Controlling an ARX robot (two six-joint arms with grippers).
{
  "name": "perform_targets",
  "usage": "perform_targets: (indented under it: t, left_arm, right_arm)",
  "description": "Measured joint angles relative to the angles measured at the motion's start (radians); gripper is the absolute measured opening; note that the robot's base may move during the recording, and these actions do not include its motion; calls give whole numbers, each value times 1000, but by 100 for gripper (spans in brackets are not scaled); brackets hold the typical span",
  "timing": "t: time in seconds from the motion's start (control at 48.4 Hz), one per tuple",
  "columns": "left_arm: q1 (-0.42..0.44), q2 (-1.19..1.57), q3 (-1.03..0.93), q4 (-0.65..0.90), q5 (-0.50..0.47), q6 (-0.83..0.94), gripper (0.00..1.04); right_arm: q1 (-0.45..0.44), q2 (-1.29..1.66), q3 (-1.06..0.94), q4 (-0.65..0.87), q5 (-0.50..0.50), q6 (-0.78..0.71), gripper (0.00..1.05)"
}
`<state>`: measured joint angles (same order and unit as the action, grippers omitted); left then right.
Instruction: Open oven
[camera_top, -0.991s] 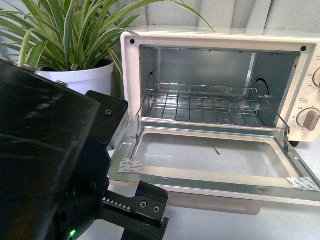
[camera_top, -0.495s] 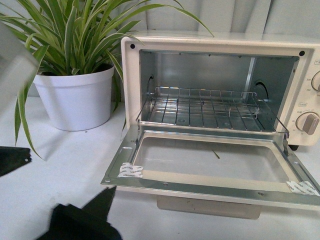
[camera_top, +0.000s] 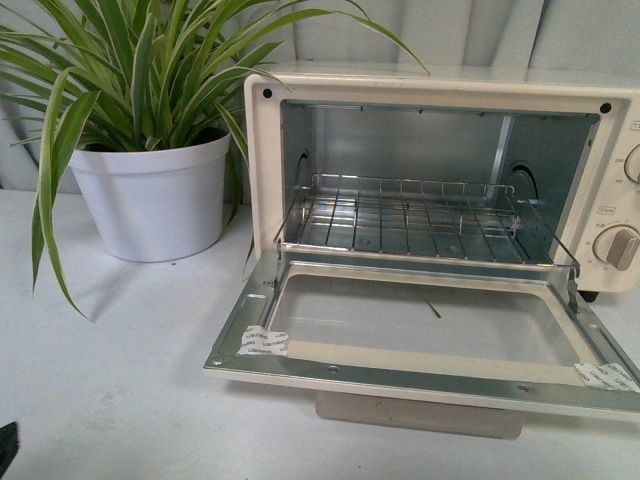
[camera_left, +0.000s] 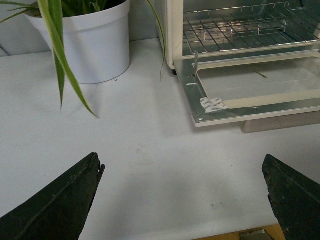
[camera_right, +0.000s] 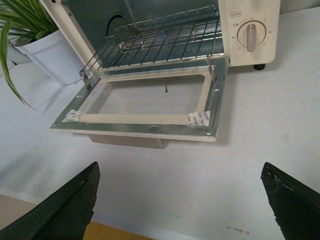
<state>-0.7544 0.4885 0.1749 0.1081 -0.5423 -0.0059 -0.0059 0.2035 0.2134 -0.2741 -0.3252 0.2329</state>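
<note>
The cream-white oven (camera_top: 262, 160) stands on the white table with its glass-windowed door (camera_top: 420, 325) folded down flat toward me. The wire rack (camera_top: 410, 215) shows inside the cavity, and the bar handle (camera_top: 420, 415) hangs under the door's front edge. The oven also shows in the left wrist view (camera_left: 175, 30) and the right wrist view (camera_right: 250, 25). My left gripper (camera_left: 182, 200) is open and empty over bare table, in front of the door's left corner. My right gripper (camera_right: 180, 200) is open and empty, back from the door's front edge.
A spider plant in a white pot (camera_top: 155, 195) stands left of the oven, its long leaves hanging over the table. Control knobs (camera_top: 620, 245) are on the oven's right side. The table's front edge (camera_right: 115, 232) lies just under my right gripper.
My left arm, which filled the lower left of the front view, has drawn back out of that view. The oven door stays folded down.
</note>
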Motion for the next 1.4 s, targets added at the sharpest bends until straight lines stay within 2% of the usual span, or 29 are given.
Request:
perform_targets:
  t: [0.124, 0.268, 0.33, 0.372, 0.433, 0.599, 0.764, 0.826, 1.011, 1.053, 1.115, 1.404]
  left_arm:
    - [66, -109, -43, -71, -1, -39, 98]
    - [80, -127, -48, -76, 0, -55, 98]
    - [79, -155, -88, 27, -72, -35, 90]
    - [101, -190, -115, 72, -66, -24, 83]
    - [179, -270, -129, 54, -9, -16, 68]
    - [383, -406, -163, -33, 191, -5, 31]
    - [491, -447, -163, -70, 289, -3, 4]
    - [520, -455, -163, -78, 318, -2, 4]
    - [605, -473, -163, -97, 410, -2, 4]
    - [674, -482, -163, -106, 504, 0, 4]
    - [737, -484, -163, -108, 524, 1, 4]
    - [750, -484, -163, -108, 539, 1, 4]
  right_arm:
    - [-6, -34, -46, 61, -2, 20, 95]
    - [-5, -43, -54, 69, 0, 27, 95]
    - [-3, -48, -58, 80, 22, 19, 95]
    - [4, -89, -101, 178, 153, -43, 87]
    - [5, -135, -140, 254, 311, -140, 73]
    - [4, -154, -163, 264, 325, -212, 37]
    - [4, -190, -196, 271, 324, -223, 8]
    - [4, -198, -206, 270, 324, -227, 1]
    - [4, -200, -206, 270, 324, -229, 1]
    - [4, -200, -206, 270, 325, -229, 1]
    - [4, -200, -206, 270, 324, -229, 1]
    - [4, -200, -206, 270, 325, -229, 1]
